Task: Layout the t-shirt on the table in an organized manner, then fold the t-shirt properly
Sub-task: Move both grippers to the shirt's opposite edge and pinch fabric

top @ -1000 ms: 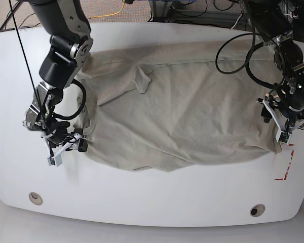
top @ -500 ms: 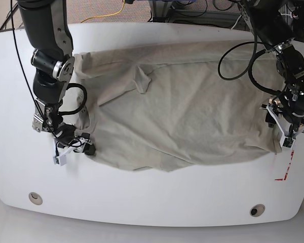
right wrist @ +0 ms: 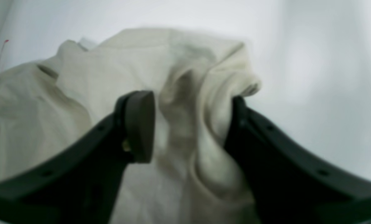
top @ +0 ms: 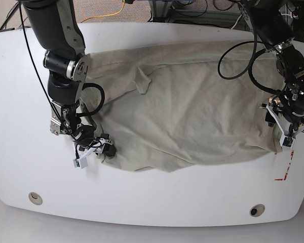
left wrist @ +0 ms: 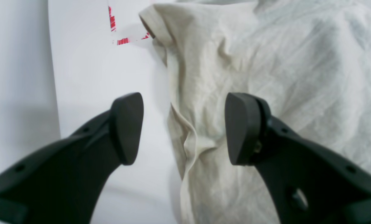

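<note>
The pale khaki t-shirt (top: 192, 111) lies spread and wrinkled across the white table (top: 167, 202). At its lower left edge in the base view, my right gripper (top: 96, 151) has a bunch of the hem between its fingers. The right wrist view shows that fabric (right wrist: 201, 93) piled up between the jaws of the right gripper (right wrist: 191, 118) and pressed against one finger. My left gripper (top: 288, 135) is at the shirt's right edge. Seen from the left wrist, the left gripper (left wrist: 183, 127) stands open astride a fold of the t-shirt (left wrist: 266, 62), one finger over bare table.
Red tape marks (top: 283, 177) lie on the table just beyond the shirt's right edge and also show as red tape (left wrist: 112, 21) in the left wrist view. Two round grommets (top: 35, 197) (top: 257, 210) sit near the front edge. Cables hang behind the arms.
My right gripper has moved rightward in the base view, taking the shirt's lower left edge inward with it, and its jaws have narrowed. The left gripper has stayed in place.
</note>
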You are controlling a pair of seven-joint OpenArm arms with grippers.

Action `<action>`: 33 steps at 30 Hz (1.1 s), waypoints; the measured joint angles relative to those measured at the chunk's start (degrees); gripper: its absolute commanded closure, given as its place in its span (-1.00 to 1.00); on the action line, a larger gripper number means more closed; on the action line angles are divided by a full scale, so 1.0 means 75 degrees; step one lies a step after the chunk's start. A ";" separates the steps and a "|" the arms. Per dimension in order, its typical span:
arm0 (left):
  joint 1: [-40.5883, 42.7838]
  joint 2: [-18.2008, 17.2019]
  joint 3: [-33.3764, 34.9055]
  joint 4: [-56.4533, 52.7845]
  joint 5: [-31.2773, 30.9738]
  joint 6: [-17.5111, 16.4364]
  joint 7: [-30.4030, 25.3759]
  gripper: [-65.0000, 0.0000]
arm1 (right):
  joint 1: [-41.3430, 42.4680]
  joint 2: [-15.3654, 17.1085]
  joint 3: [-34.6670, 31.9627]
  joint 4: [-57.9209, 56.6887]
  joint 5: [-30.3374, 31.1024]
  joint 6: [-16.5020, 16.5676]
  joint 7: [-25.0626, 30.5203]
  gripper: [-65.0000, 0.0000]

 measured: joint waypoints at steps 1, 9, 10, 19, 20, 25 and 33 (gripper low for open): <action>0.0000 0.0000 0.0000 -0.0003 0.0000 0.0000 0.0000 -0.21 | 0.0003 0.0003 0.0000 0.0000 -0.0003 0.0000 -0.0020 0.59; -0.0402 0.0017 -0.0933 -0.0801 0.0023 0.0577 -0.0047 -0.22 | 0.0023 0.0041 -0.0201 0.0000 -0.0137 -0.0061 -0.0128 0.93; -0.0551 -0.0009 -0.1035 -0.1020 0.0096 0.0682 -0.0012 -0.22 | 0.0023 0.0047 -0.0256 0.0012 -0.0137 -0.0058 -0.0131 0.93; -0.1751 -0.0254 -0.1626 -0.3153 0.0038 0.1195 -0.0609 -0.22 | 0.0041 0.0029 -0.0612 0.0265 -0.0125 -0.0052 -0.0323 0.93; -0.1851 -0.0280 -0.1626 -0.3337 0.0050 0.1314 -0.0831 -0.22 | 0.0035 0.0038 -0.0612 0.0265 -0.0125 -0.0050 -0.0341 0.94; -0.2296 -0.0373 -0.1597 -0.4613 0.0055 0.1760 -0.1818 -0.22 | 0.0000 0.0020 -0.0609 0.0262 -0.0114 -0.0058 -0.0391 0.94; -0.3028 -0.0667 -0.1160 -0.6983 0.0087 0.2270 -0.3279 -0.22 | 0.0000 -0.0003 -0.0609 0.0265 -0.0111 -0.0055 -0.0399 0.94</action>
